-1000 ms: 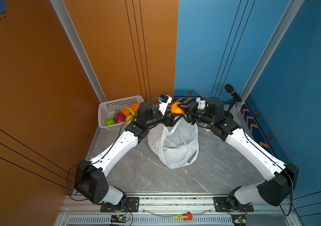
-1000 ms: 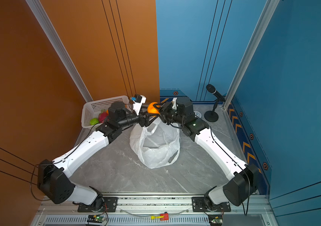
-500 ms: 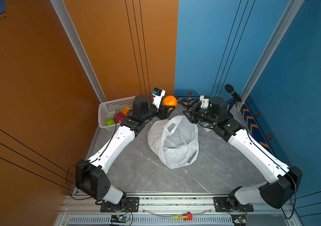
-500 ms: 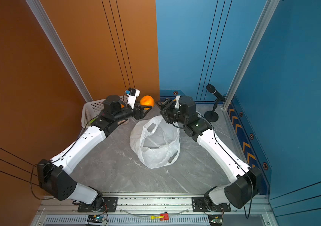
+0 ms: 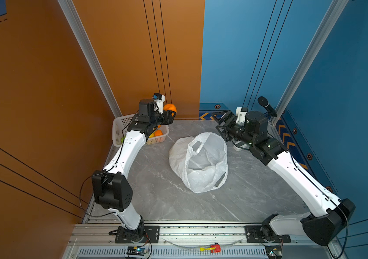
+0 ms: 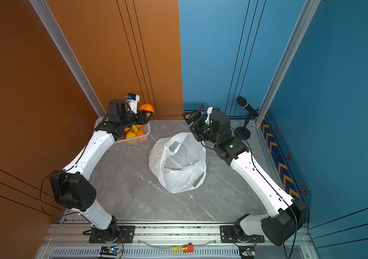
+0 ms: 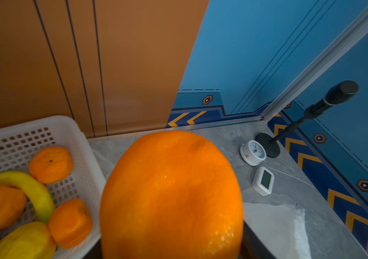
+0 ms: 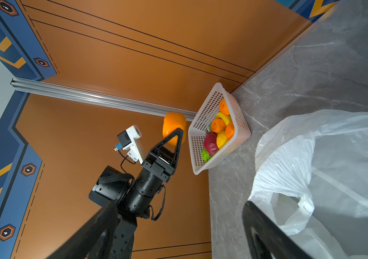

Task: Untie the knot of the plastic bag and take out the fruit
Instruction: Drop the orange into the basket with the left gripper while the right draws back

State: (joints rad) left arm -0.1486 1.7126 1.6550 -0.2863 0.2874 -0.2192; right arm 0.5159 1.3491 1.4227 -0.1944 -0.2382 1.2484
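Your left pincer [image 5: 171, 114] is clamped on a large smooth orange fruit [image 7: 171, 195]. It's held high beside the orange wall, about over the far corner of the white perforated plastic basket [image 5: 120, 122].

The thin crinkly white plastic bag [image 5: 198, 161] sits in the middle of the grey marbled desk [image 5: 156, 186]. Its mouth gapes and both loop handles lie loose. No knot shows, so I'd call the untying done. Nothing coloured shows inside the bag in both top views, so this looks like the last fruit out. Setting it in the basket is what's left.

Your right pincer [image 5: 219, 124] hangs empty, jaws wide apart, near the bag's far rim.

Mind the basket: it's crowded with small oranges [image 7: 50, 164], a curved yellow banana [image 7: 36, 189] and a pink dragon fruit [image 8: 211, 143], and your own forearm overhangs it. A black microphone on a stand [image 5: 267, 105], a small white alarm clock [image 7: 253, 152] and a white box with a green screen [image 7: 264, 180] stand in the far right corner, close together.
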